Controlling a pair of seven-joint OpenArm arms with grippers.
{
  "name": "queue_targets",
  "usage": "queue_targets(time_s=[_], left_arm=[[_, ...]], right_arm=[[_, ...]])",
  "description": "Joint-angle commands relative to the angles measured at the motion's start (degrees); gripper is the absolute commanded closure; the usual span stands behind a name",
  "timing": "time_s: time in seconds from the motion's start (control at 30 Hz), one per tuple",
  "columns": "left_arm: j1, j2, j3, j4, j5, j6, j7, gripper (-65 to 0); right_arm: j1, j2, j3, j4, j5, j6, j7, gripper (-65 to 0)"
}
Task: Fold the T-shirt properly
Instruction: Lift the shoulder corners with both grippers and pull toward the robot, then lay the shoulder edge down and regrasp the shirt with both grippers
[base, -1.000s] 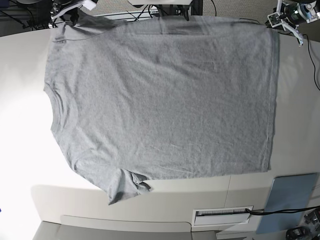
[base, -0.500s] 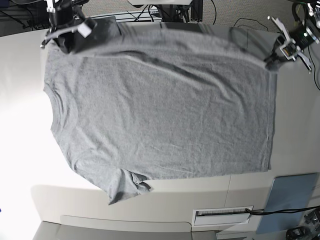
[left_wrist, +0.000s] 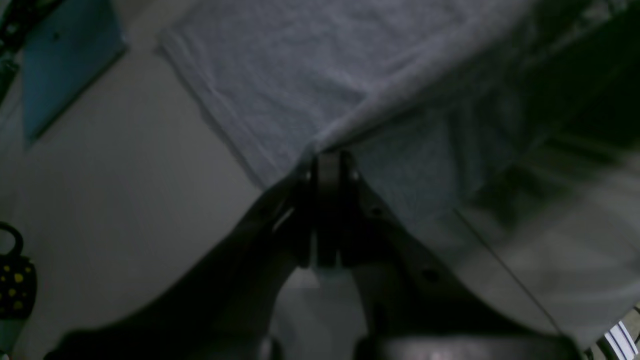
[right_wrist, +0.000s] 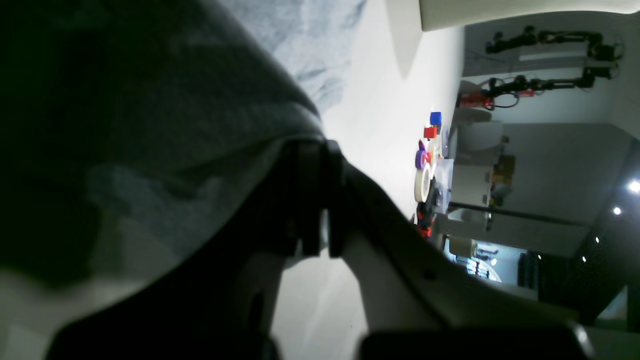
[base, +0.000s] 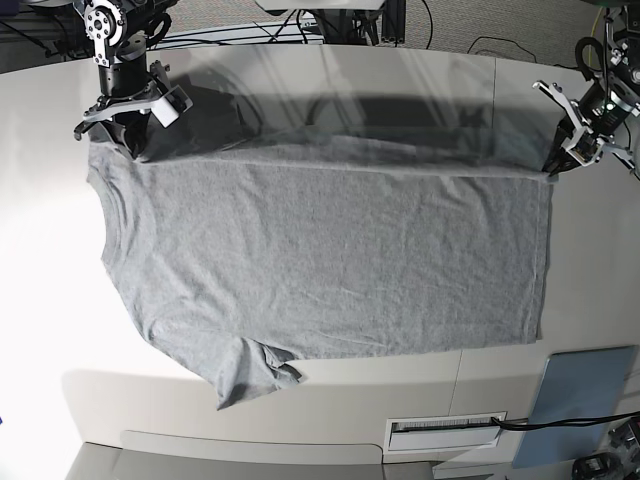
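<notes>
Base view: T-shirt (base: 320, 260) spread over the table (base: 40, 250), neck at 9 o'clock, hem at 3; far edge lifted and drawn toward 6 o'clock; right gripper (base: 128, 135) at 10 o'clock, left gripper (base: 552, 168) at 2 o'clock, each pinching that edge; blue-grey panel (base: 580, 400) at 5 o'clock.

Left wrist view: left gripper (left_wrist: 327, 160) clamped tight on the hem corner of the T-shirt (left_wrist: 300, 75).

Right wrist view: right gripper (right_wrist: 315, 145) pinched fast on a fold of the T-shirt (right_wrist: 150, 125); cloth drapes toward 9 o'clock.
</notes>
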Motion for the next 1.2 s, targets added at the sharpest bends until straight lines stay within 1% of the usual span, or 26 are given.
queue_targets(time_s=[0.0,0.13,0.2,0.23,0.3,0.4,0.47,0.53,0.73,0.83,0.97,1.07,1.17], left_arm=[[-0.1,-1.0,-0.7,0.6,-0.9,1.8,-1.2,0.0],[-0.1,-1.0,0.9,0.6,-0.8,5.4,-1.2,0.0],[-0.3,-1.0,3.0,0.6,-0.8,7.2,-1.1,0.0],[-0.7,-1.0,4.3,0.6,-0.6,8.3,-1.0,0.0],[-2.2,-1.0,7.7,0.2,-0.1,10.8,0.9,0.0],[-5.4,-0.9,12.5,-0.3,-0.2,16.2,5.5,0.0],[-7.0,-0.9,14.8,-0.6,-0.2,18.3,5.9,0.0],[-7.9,-0.7,15.9,-0.6,-0.2,18.4,5.9,0.0],[-10.1,3.1,16.0,-0.8,-0.2,18.5,6.2,0.0],[-11.5,4.2,16.0,-2.4,-0.2,18.4,6.2,0.0],[-13.6,4.3,16.0,-5.4,-0.2,18.4,6.2,0.0],[-14.9,4.3,16.0,-6.4,-0.2,18.3,6.2,0.0],[-16.3,4.3,16.0,-6.5,-0.2,18.2,6.5,0.0]], right_arm=[[0.0,0.7,0.3,0.9,-0.8,-0.8,1.4,0.0],[1.4,0.7,0.3,0.9,0.0,-0.8,2.4,0.0],[2.5,0.7,0.3,0.9,2.1,-0.6,3.0,0.0],[3.2,0.6,0.3,0.8,3.4,0.1,3.4,0.0],[4.3,0.5,0.3,0.8,4.7,1.2,3.5,0.0],[5.2,-0.2,0.3,0.8,4.6,1.5,4.2,0.0],[6.0,-0.5,0.3,0.8,4.8,1.5,4.6,0.0],[6.9,-1.0,0.3,0.7,5.1,1.5,4.6,0.0],[10.1,-1.1,0.3,-3.9,7.9,1.5,5.3,0.0],[11.1,-1.1,0.3,-6.1,8.6,1.4,6.8,0.0],[13.7,-1.1,0.3,-8.9,8.7,1.2,7.1,0.0],[16.1,-1.8,0.3,-11.0,8.7,1.2,7.8,0.0],[17.9,-2.1,0.3,-12.0,11.1,1.2,8.2,0.0]])
